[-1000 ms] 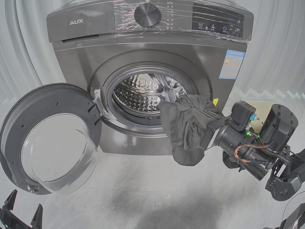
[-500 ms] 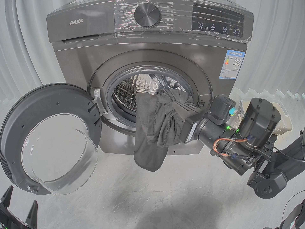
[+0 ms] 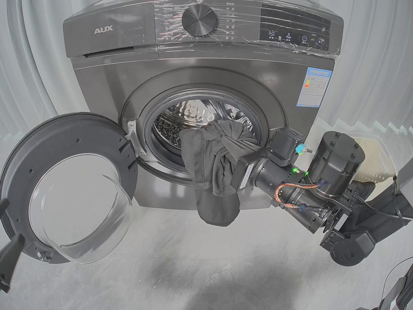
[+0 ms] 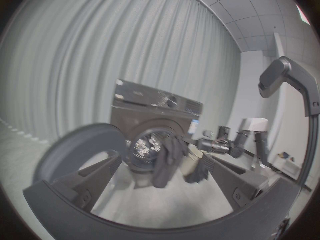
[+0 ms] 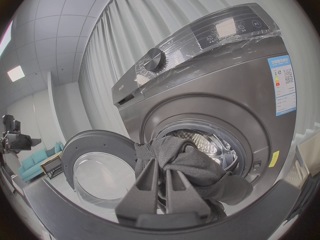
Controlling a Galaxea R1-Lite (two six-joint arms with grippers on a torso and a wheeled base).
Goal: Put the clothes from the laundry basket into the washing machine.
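Note:
A dark grey garment (image 3: 211,164) hangs bunched from my right gripper (image 5: 161,175), whose fingers are shut on the cloth. The bundle sits right in front of the washing machine's (image 3: 198,65) round drum opening (image 3: 185,121), its top at the rim and its tail drooping below the door seal. The cream laundry basket (image 3: 380,160) stands on the floor at the right, behind the right arm. My left gripper (image 4: 160,170) is low at the far left, open and holding nothing, with a finger (image 3: 10,252) beside the door.
The machine's round door (image 3: 69,186) is swung wide open to the left, its glass bowl facing outward. Grey floor (image 3: 172,263) lies bare in front of the machine. A pleated curtain (image 3: 26,65) runs behind it.
The right arm has carried the garment leftward and closer to the drum opening, from the right of the rim to in front of it. The left gripper shifted toward the left edge.

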